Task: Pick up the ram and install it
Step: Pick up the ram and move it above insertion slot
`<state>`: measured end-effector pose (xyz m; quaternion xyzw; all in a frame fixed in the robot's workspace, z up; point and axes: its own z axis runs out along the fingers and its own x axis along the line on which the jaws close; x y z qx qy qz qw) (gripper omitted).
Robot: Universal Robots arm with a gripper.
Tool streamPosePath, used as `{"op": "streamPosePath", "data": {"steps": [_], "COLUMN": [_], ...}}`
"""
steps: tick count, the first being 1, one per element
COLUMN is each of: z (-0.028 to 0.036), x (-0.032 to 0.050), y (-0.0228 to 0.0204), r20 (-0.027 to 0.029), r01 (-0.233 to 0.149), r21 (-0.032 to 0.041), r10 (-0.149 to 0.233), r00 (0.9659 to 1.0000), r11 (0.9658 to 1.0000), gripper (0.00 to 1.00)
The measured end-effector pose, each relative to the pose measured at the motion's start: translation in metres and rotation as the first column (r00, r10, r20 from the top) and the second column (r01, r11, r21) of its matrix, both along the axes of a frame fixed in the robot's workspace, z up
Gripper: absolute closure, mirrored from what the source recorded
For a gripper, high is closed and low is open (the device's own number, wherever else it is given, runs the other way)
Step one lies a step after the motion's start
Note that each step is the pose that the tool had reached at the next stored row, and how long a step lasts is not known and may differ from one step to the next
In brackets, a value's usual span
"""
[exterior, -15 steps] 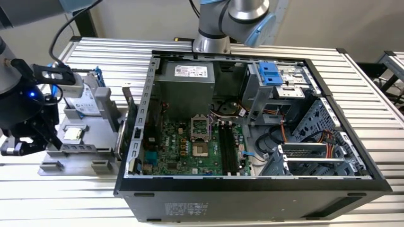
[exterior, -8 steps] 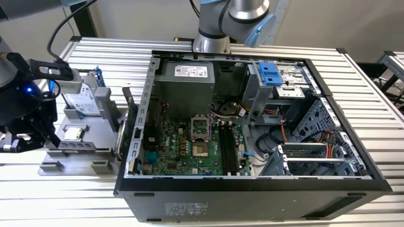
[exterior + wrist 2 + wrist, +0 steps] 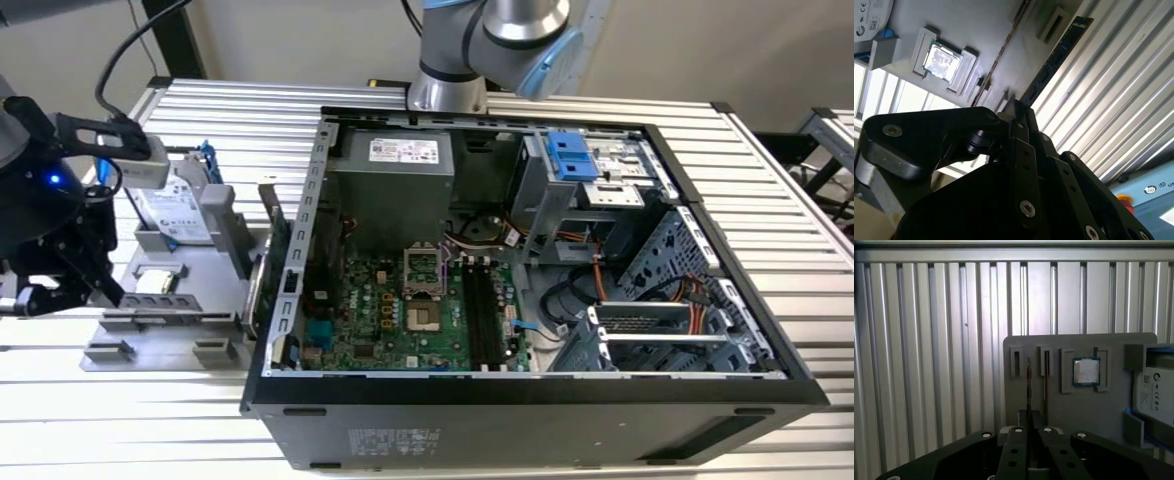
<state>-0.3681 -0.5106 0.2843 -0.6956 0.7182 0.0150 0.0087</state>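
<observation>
Exterior view, gripper: the gripper (image 3: 74, 295) hangs at the grey parts fixture (image 3: 174, 275), on the side away from the open computer case (image 3: 534, 410).
Exterior view, target: the black memory slots (image 3: 487, 310) sit inside the case, well apart from the gripper.
Exterior view, other part: a hard drive (image 3: 174, 210) lies on the fixture, beyond the gripper toward the case.
Second wrist view, gripper state: the fingertips are pressed together with no gap and appear to pinch the near end of the ram (image 3: 1056, 57).
Second wrist view, ram position: the ram runs straight out from the fingertips, away from the gripper. Its far end crosses the fixture edge over the slatted table (image 3: 1114, 90).
Second wrist view, neighbours: a thin second stick (image 3: 1001, 52) runs beside the ram, and the processor chip (image 3: 942, 61) lies farther off to that side.
First wrist view, ram position: the ram shows edge-on as a thin dark line leading out from the fingertips across the fixture.
First wrist view, neighbours: the second stick lies just beside the ram, parallel and apart from it. The processor chip and the hard drive sit farther to that side.
Step in hand (judgement): lifting the pinched ram clear of the fixture.
Technique (judgement): hold the board square between the pads and move it along its own plane. Avoid twisting it, and give the second stick and the slot walls clearance.
</observation>
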Motion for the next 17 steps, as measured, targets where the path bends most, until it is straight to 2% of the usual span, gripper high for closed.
{"op": "streamPosePath", "data": {"steps": [17], "z": [0.013], "x": [0.0012], "y": [0.0014], "r20": [0.0003], "r01": [0.0], "r21": [0.0], "r10": [0.0], "r00": [1.0], "r11": [1.0], "gripper": [1.0]}}
